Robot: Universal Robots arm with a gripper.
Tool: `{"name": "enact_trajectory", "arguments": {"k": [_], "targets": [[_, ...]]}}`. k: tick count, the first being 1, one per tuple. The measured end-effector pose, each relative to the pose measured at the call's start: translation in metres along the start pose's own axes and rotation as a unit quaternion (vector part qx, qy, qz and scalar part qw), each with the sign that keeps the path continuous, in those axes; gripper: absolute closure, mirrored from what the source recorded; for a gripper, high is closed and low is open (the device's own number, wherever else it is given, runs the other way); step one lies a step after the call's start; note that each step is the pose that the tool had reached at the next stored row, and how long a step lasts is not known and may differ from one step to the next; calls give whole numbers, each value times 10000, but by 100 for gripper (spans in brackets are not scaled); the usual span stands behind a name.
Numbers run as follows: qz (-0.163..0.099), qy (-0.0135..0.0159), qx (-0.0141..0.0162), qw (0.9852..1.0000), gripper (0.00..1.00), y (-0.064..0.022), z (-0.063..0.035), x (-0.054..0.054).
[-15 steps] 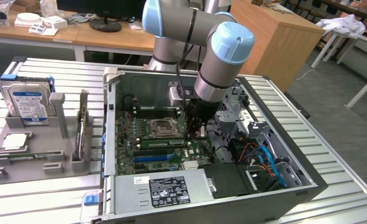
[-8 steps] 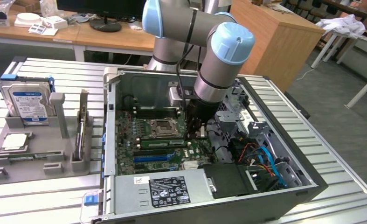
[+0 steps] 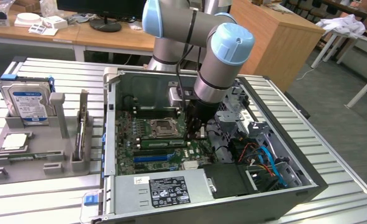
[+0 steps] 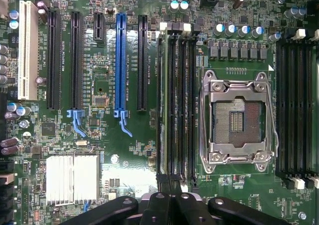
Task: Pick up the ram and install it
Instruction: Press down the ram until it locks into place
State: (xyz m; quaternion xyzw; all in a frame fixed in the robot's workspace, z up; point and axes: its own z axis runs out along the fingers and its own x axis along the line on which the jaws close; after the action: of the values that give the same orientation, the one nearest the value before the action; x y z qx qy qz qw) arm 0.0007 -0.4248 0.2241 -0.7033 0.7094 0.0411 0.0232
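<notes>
The ram [image 4: 160,100] is a thin green stick seen edge-on, standing in the outermost slot of the memory bank beside the CPU socket [image 4: 237,118]. In the exterior view it is a green strip [image 3: 161,143] on the motherboard [image 3: 147,154], just off the socket. My gripper [image 4: 169,205] is shut, its dark fingers pressed together with nothing between them, hovering over one end of that slot bank. The exterior view has the gripper [image 3: 196,132] reaching down inside the open computer case, close above the board.
The case walls [image 3: 112,121] and a drive cage with blue and orange cables [image 3: 267,161] hem the arm in. A power supply [image 3: 164,189] fills the near end. A grey fixture on the exterior view's left holds a hard drive [image 3: 26,103].
</notes>
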Motion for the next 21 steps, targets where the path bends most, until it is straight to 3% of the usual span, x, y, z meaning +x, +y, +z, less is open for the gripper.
{"name": "enact_trajectory", "arguments": {"k": [16,21], "targets": [[0,0,0,10000,89,-1,18,3],[0,10,-2,10000,89,1,-27,-1]]}}
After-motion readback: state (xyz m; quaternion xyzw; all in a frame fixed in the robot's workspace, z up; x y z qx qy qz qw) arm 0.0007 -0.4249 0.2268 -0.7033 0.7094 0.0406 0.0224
